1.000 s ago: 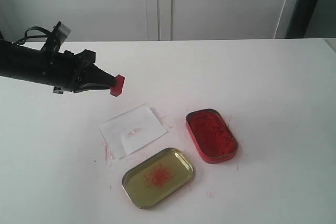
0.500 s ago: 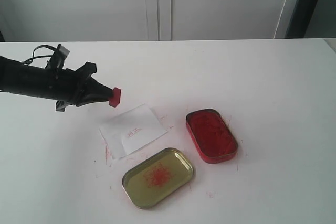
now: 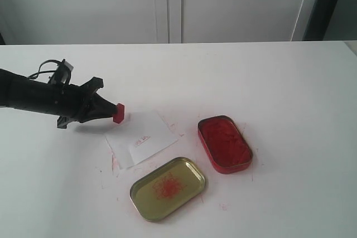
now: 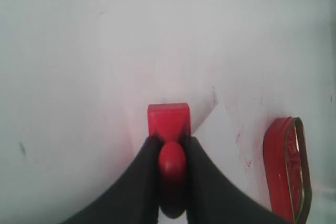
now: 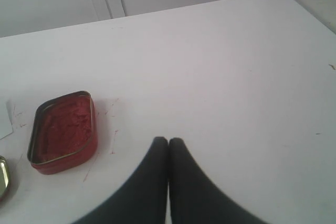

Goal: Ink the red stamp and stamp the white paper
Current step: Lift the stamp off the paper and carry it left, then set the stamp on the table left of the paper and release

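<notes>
While the left arm reaches in low from the left of the table (image 3: pixel 279 76), the left gripper (image 3: pixel 110 112) is clamped on the red stamp (image 3: pixel 118 112). The wrist cam confirms it: the black fingers (image 4: pixel 144 166) pinch the rounded knob from both sides, with the rectangular block sticking out past the tips.

The stamp sits low, just beside the far-left edge of the white paper (image 3: pixel 144 136), over bare tabletop rather than over the sheet. Its shadow is faint and spread out. Can't tell if the base touches the surface.

The paper lies flat near mid-table and carries a small red imprint (image 3: pixel 142 139) near its centre. From the left wrist, one corner of the paper (image 4: pixel 218 145) shows just next to the stamp (image 4: pixel 168 119).

The red ink tin (image 3: pixel 224 143) is open, to the right of the paper and apart from it. The gold lid (image 3: pixel 167 188) lies open side up in front of the paper, with a red smear in its middle. Lid and tin sit near each other, not touching. Faint red flecks mark the table around the paper and the tins.

The right gripper (image 5: pixel 168 142) is out of the exterior shot. On its own cam the fingers are pressed together with nothing between them, held above bare table. The ink tin (image 5: pixel 63 129) lies off to one side, well clear of the tips.
</notes>
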